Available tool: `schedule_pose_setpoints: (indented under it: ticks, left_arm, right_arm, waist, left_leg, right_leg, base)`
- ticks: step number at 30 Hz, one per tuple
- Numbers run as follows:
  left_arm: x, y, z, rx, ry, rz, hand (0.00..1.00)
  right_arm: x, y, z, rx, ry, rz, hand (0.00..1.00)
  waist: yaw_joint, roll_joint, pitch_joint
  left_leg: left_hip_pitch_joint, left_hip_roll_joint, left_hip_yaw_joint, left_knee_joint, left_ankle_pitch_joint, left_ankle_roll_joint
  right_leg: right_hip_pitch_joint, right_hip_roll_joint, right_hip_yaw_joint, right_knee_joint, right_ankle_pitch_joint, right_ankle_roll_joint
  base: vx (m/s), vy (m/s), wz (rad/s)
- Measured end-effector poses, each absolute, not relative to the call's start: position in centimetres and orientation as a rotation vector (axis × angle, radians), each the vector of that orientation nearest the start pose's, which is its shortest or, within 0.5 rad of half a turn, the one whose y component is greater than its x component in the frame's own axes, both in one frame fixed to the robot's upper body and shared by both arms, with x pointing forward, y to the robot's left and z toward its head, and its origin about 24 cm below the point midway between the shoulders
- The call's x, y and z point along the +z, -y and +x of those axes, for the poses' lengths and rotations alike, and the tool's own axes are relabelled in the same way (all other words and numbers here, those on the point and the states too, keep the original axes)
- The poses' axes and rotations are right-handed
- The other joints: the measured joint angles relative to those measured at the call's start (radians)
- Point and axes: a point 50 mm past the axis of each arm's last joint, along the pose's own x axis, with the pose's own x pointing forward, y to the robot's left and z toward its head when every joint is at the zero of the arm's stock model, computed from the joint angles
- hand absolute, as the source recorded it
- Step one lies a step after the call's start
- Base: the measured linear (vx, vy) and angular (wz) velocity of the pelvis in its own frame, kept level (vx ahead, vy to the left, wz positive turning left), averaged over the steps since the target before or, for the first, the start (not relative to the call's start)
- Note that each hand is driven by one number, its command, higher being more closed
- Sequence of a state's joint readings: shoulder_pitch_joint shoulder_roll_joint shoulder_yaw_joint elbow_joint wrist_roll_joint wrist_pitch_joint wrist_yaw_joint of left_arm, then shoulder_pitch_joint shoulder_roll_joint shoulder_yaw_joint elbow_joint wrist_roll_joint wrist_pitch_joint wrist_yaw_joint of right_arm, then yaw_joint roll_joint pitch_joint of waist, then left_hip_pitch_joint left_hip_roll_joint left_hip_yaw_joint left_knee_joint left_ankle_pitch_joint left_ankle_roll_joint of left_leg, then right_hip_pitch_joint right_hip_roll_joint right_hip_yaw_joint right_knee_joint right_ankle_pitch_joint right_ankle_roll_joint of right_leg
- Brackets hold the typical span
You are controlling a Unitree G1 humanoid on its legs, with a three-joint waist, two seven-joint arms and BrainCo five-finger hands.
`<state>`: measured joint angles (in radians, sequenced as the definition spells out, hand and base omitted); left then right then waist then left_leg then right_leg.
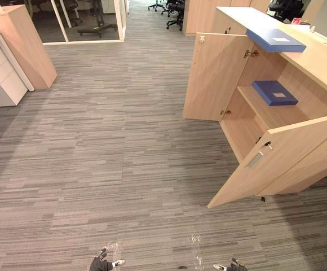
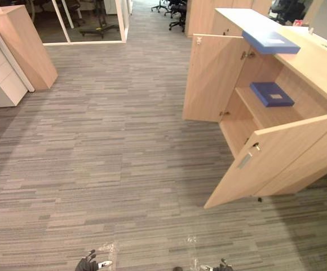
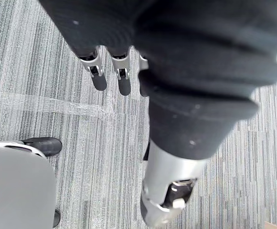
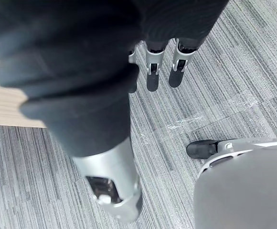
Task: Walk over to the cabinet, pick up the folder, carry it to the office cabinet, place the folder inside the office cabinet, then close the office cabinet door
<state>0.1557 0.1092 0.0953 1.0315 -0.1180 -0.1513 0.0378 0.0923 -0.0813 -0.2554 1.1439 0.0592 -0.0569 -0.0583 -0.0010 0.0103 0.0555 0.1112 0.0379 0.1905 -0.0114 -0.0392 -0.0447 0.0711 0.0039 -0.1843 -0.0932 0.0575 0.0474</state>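
Folder first: you had a blue folder (image 1: pixel 275 39) lying flat on top of the office cabinet (image 1: pixel 321 65), and a second blue folder (image 1: pixel 274 92) flat on the shelf (image 1: pixel 265 112) inside it.

From the left, a white drawer unit (image 1: pixel 3 73) and a pale wood cupboard (image 1: pixel 22 42) stood well apart from the office cabinet, across the carpet (image 1: pixel 107 158). A glass partition (image 1: pixel 79 22) stood beyond them.

Your left hand (image 3: pixel 122 76) hung over the carpet, well short of the office cabinet, fingers straight and loosely apart, holding nothing. Your right hand (image 4: pixel 153 71) hung the same way, relaxed and empty.

Both doors of the office cabinet, the far door (image 1: pixel 211 76) and the near door (image 1: pixel 276 161), stood wide open.

By that, either the second blue folder was already delivered and only the doors were left to shut, or the blue folder on top was yet to be fetched; you could not tell which.

The office cabinet's right end was cut off, part of its inside lay hidden behind the near door, and the folders' labels were too small to read.
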Motion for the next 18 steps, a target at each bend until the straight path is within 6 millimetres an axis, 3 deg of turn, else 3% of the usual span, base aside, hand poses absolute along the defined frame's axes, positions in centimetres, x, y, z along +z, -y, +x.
schedule_pose_setpoints:
  ticks: [15, 17, 18]
  left_arm:
    - [-15.6, -21.4, 8.4, 0.277, -0.999, 0.016, 0.0]
    - [-15.3, -21.9, 9.2, 0.289, -0.971, 0.025, 0.0]
    - [-14.9, -22.1, 10.1, 0.311, -0.935, 0.019, 0.0]
  right_arm:
    - [-16.7, 21.0, 7.0, -0.405, -1.15, 0.111, 0.0]
    - [-16.8, 20.7, 7.1, -0.404, -1.15, 0.126, 0.0]
    - [-16.8, 20.5, 7.3, -0.414, -1.144, 0.147, 0.0]
  waist:
    - [0.003, -0.024, 0.015]
    - [-0.001, -0.039, 0.025]
    - [0.003, -0.049, 0.051]
  left_leg:
    - [-0.002, 0.003, -0.001, 0.003, -0.001, 0.0]
    - [-0.069, 0.008, -0.016, 0.124, -0.052, -0.007]
    - [-0.153, 0.032, -0.008, 0.304, -0.104, -0.019]
  right_leg:
    - [0.007, 0.003, -0.007, 0.001, 0.0, -0.002]
    - [0.003, -0.005, -0.031, 0.005, -0.017, -0.023]
    - [0.011, -0.002, -0.054, 0.002, -0.033, -0.05]
  base:
    - [0.0, -0.001, 0.01]
    - [-0.06, -0.043, 0.35]
    - [-0.07, -0.044, 0.38]
